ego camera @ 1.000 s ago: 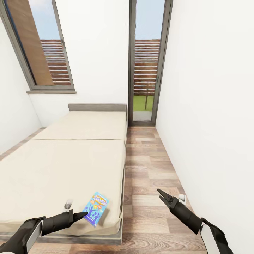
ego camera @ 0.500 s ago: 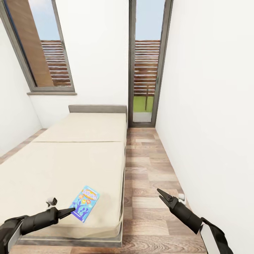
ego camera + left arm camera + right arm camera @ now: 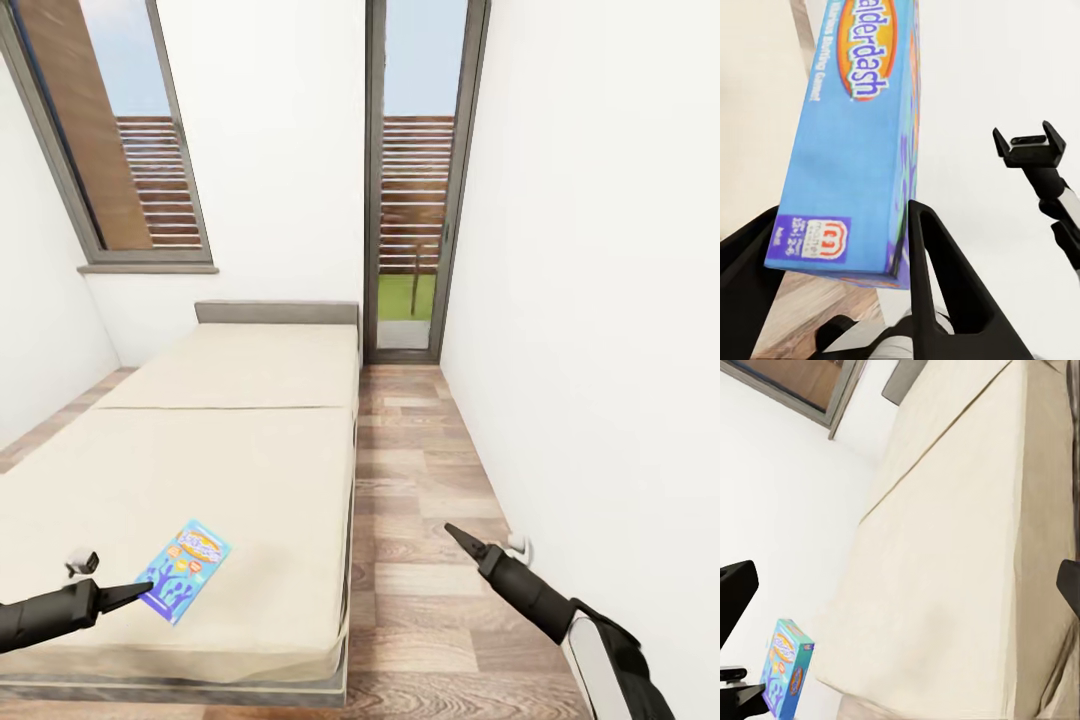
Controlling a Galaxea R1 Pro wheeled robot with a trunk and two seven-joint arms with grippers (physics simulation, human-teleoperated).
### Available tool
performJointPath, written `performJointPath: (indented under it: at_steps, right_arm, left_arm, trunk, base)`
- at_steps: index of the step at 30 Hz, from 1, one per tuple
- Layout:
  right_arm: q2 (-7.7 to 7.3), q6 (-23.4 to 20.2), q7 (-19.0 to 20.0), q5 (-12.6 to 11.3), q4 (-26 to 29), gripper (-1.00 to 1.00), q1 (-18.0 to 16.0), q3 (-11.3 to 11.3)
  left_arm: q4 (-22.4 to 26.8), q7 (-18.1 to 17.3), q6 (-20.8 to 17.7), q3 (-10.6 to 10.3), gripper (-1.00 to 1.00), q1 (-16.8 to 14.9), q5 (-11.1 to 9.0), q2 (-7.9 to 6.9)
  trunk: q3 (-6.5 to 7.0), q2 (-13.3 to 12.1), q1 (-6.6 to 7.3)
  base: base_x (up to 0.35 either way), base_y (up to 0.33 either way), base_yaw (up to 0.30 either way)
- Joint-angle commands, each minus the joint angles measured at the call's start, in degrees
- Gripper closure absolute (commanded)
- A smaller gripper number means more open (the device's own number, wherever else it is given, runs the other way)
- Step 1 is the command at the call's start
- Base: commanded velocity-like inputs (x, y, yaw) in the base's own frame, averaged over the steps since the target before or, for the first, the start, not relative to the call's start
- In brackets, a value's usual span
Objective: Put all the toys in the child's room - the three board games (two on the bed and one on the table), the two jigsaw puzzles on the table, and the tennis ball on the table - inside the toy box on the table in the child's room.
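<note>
Left gripper (image 3: 140,590), clamped on the blue board game (image 3: 184,569), has swung it leftward above the bed's (image 3: 250,470) near edge — pickup done, carry next; right gripper (image 3: 462,543) idle, jaw state unclear.

One board game (image 3: 183,569), one bed (image 3: 200,470), two tools, left (image 3: 145,590), right (image 3: 452,534), two windows (image 3: 110,140)

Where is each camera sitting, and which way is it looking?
Head view: up on the head, looking down at the cream bed, the blue flat game box, both arms.
Left wrist view: near the left gripper, looking along its black fingers holding the box's end.
Right wrist view: near the right gripper, looking across the bed.
All three show the blue box.
</note>
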State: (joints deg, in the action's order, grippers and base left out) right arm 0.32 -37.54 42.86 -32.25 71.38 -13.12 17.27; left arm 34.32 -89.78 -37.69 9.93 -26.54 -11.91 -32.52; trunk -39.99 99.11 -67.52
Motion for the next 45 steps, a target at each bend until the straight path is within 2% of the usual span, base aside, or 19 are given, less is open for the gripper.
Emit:
performJointPath:
  at_steps: [1,8,25,37,45]
  right_arm:
    - [0.08,-0.4,-0.7,-0.1,0.3,-1.00,0.0,0.0]
    - [0.15,-0.4,-2.0,0.3,0.8,-1.00,0.0,-0.1]
    - [0.12,-0.3,-2.1,0.0,0.9,-1.00,0.0,0.0]
    - [0.20,-0.2,-2.1,0.1,0.9,-1.00,0.0,-0.1]
    - [0.21,-0.2,-2.1,0.2,0.9,-1.00,0.0,-0.1]
  left_arm:
    - [0.0,-0.2,-0.8,0.0,1.00,0.0,0.0,-0.31]
    - [0.0,-0.2,-1.4,0.0,1.00,-0.1,0.0,-1.06]
    - [0.1,-0.2,-1.6,0.0,1.00,-0.1,0.0,-1.15]
    - [0.1,-0.2,-1.6,-0.1,1.00,-0.1,0.0,-1.28]
    - [0.1,-0.2,-1.6,0.0,1.00,-0.1,0.0,-1.28]
  trunk:
    - [0.13,-0.4,0.23]
    - [1.39,-3.2,1.77]
    - [4.92,-10.0,5.50]
    - [7.76,-14.8,8.14]
    - [9.67,-18.0,9.89]
  base:
    - [0.000,0.000,0.000]
    - [0.000,0.000,0.000]
    - [-0.068,0.000,0.019]
    - [-0.038,0.000,0.189]
    - [-0.170,0.000,0.226]
